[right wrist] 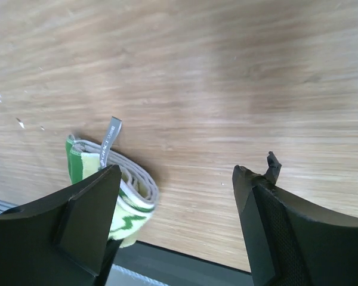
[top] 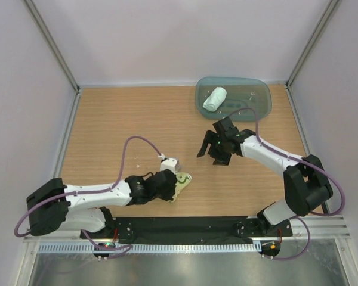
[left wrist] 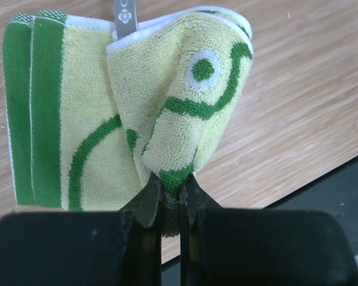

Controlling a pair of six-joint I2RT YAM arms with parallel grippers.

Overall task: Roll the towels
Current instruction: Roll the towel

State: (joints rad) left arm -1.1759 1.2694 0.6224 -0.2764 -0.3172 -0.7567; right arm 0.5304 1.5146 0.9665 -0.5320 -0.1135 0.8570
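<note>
- Left gripper [left wrist: 172, 199] pinches the yellow towel [left wrist: 95, 119], loosely bundled, near the front edge of the table [top: 119, 119].
- Right gripper [right wrist: 177, 179] hangs wide, empty.
- White towel [top: 215, 98] lies rolled in the tray [top: 259, 101]; the yellow one looks unfinished.

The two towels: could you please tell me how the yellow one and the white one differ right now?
The yellow towel carries green drawings and green edging; the white towel is plain. The white towel is rolled up; the yellow towel is only loosely folded. The white towel lies free in the teal tray; the yellow towel is outside it, pinched by the left fingers. Both are small soft cloths.
</note>
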